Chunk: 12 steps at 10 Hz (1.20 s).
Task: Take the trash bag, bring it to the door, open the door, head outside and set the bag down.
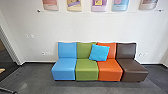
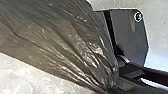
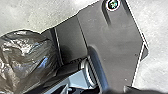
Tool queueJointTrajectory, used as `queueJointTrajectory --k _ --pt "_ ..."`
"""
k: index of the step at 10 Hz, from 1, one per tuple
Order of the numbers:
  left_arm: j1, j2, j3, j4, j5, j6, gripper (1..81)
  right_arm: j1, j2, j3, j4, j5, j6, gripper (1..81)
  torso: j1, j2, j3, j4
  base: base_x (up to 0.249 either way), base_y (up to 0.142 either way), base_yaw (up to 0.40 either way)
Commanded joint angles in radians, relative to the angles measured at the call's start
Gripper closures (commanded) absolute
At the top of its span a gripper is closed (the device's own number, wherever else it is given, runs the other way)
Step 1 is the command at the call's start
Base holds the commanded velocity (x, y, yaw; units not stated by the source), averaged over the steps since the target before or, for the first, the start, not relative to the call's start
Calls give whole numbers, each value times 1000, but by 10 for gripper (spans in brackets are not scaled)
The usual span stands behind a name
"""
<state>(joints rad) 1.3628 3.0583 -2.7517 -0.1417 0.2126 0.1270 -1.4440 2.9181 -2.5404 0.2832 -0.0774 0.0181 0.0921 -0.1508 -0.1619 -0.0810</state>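
The dark, shiny trash bag (image 2: pixel 62 47) stretches across the left wrist view, its plastic drawn into tight folds that meet at my left gripper (image 2: pixel 111 82), which is shut on it. In the right wrist view the rounded, crinkled side of the trash bag (image 3: pixel 25 60) bulges out beside the robot's dark plate. Whether my right gripper touches the bag, I cannot tell. The door named in the task cannot be made out for certain.
Four joined seats in blue (image 1: pixel 64 68), green, orange and brown stand against a white wall (image 1: pixel 82 27), with a bright blue cushion (image 1: pixel 99 52) on them. Posters hang above. An opening with a frame (image 1: pixel 11 47) is at the left, and dark carpet (image 1: pixel 32 77) lies in front.
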Motion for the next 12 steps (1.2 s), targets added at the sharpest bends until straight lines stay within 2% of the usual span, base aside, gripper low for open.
queueJointTrajectory --k 1,7,12 --pt "-50 -1 0 4 73 3 811 41 -6 5 -10 -70 -6 10 0 0 0 0 0 0 0" --pt "-50 -12 0 2 74 6 811 41 -6 5 -10 -70 -6 10 0 0 0 0 0 0 0" --pt "-50 -12 -2 2 74 6 811 41 -6 5 -10 -70 -6 10 0 0 0 0 0 0 -138"
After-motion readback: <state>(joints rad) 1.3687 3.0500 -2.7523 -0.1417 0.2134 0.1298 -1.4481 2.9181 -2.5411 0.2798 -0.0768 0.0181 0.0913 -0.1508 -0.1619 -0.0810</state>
